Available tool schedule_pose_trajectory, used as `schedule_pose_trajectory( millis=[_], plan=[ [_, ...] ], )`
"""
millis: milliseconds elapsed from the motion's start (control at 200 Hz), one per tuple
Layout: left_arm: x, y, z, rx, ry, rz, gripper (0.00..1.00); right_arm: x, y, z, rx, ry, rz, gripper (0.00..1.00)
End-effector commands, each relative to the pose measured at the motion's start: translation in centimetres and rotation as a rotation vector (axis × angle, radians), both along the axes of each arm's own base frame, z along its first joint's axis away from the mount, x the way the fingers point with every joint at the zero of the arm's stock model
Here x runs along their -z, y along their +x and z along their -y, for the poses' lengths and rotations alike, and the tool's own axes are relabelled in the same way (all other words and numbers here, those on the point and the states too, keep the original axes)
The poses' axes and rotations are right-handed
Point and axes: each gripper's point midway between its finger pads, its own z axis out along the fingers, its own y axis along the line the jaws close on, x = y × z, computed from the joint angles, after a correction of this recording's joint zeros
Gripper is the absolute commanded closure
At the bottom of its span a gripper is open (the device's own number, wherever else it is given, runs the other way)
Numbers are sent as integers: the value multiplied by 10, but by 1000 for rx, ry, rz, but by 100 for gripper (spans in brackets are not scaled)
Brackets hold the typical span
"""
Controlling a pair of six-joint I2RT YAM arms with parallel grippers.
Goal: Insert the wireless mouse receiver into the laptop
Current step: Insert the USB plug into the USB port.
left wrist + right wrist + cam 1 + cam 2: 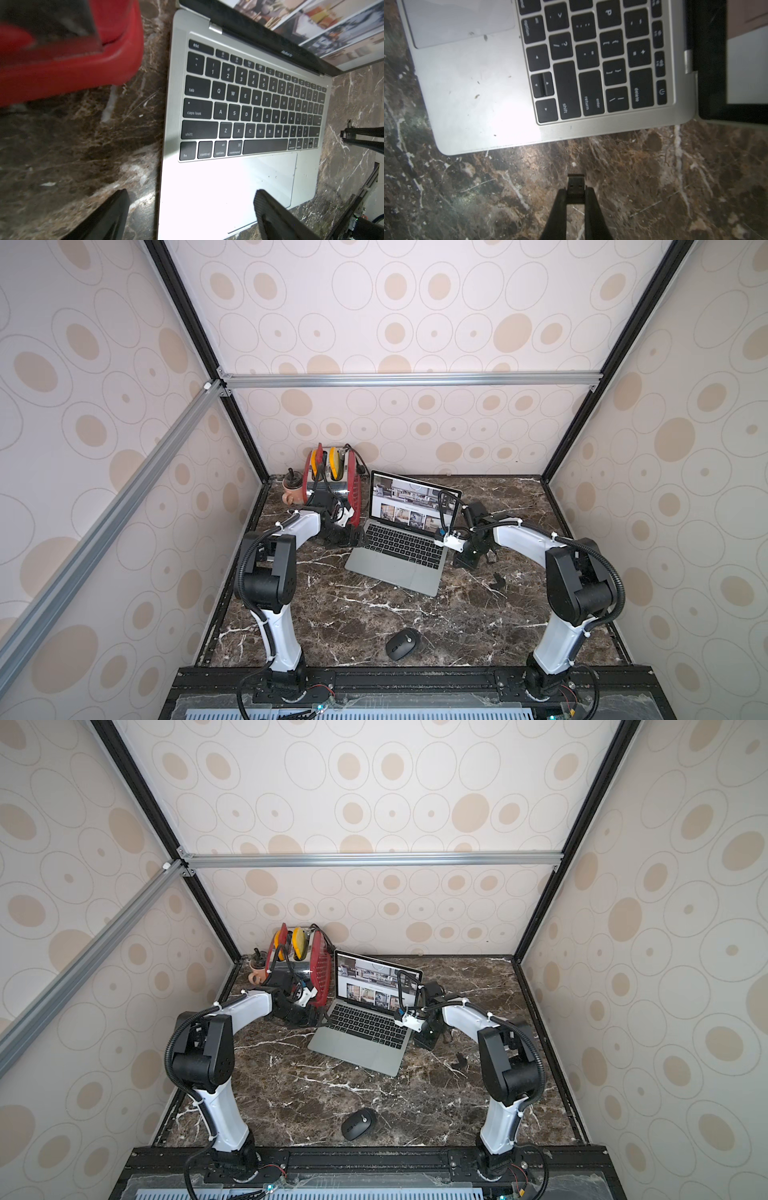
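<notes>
Nearest the arm bases, a black wireless mouse [402,644] lies alone on the dark marble table [332,614], well apart from everything else. Farther in and to the right, a small black piece [497,581] sits on the marble; it is too small to tell what it is.

In the middle stands the laptop [399,556], open and turned at a slight angle, its screen lit with a white page of interior photos.

The right gripper [576,190] hangs just beside the laptop's right edge. Its jaws are nearly closed and pinch the wireless mouse receiver [576,182] between the fingertips. The receiver's plug end points at the laptop's right side, about level with the shift and return keys. A strip of bare marble shows between the plug and the laptop, so the two are apart.

The left gripper [190,192] is at the laptop's near-left corner. Its jaws are spread wide and hold nothing. In the left wrist view one finger [112,214] is over the marble and the other over the palm rest. Whether either one touches cannot be told.

Just beyond the left gripper, at the far left of the table, stands a red-sided appliance [354,489] with two yellow pieces [334,462] upright in its top. A brown cup [291,494] stands to its left, against the back wall.
</notes>
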Motion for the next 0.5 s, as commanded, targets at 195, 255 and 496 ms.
schedule_pose_trajectory(
  millis=[195, 255, 496],
  plan=[
    [6, -18, -4, -10, 6, -39, 4, 11, 12, 4, 25, -47, 22, 100],
    [7, -18, -5, -11, 9, -45, 4, 14, 17, 4, 35, -68, 24, 100],
    [11, -21, -5, -2, 13, -52, 4, 22, 22, -3, 30, -112, 39, 100]
  ],
)
